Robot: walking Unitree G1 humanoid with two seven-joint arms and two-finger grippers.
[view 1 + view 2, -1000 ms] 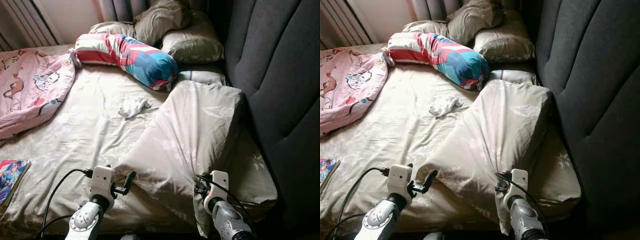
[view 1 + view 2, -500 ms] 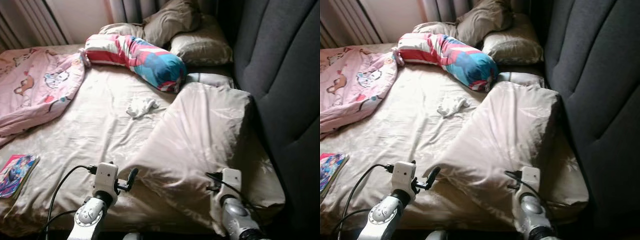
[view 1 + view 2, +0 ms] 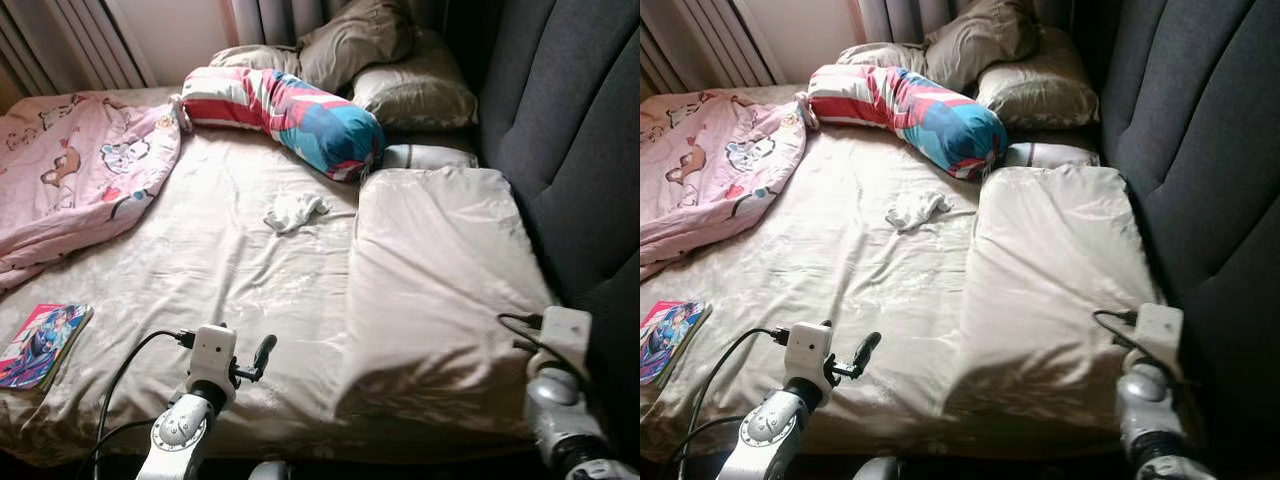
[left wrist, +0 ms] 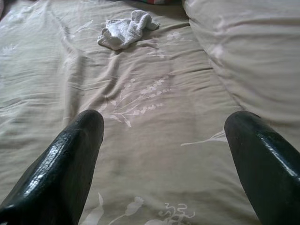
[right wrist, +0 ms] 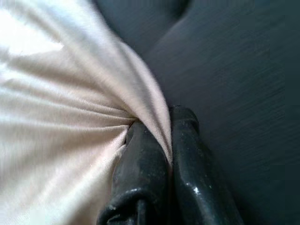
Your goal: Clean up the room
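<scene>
A beige quilt (image 3: 440,270) lies folded into a flat rectangle on the right side of the bed, along the dark headboard (image 3: 570,130). My right gripper (image 5: 161,136) is shut on the quilt's near right corner, pinching the cloth close against the headboard. My left gripper (image 4: 164,126) hangs open over the beige sheet (image 3: 220,270) near the bed's front edge, with nothing between its fingers. A crumpled white cloth (image 3: 295,210) rests on the sheet in the middle of the bed, ahead of the left gripper.
A striped red, white and blue bolster (image 3: 290,105) and beige pillows (image 3: 410,95) lie at the far end. A pink cartoon blanket (image 3: 80,180) is heaped on the left. A colourful book (image 3: 40,345) sits at the near left edge.
My right gripper has drawn the quilt's corner to the right toward the headboard, and the quilt went from a diagonal drape to a flat rectangle. The camera shifted slightly. The left gripper stayed put.
</scene>
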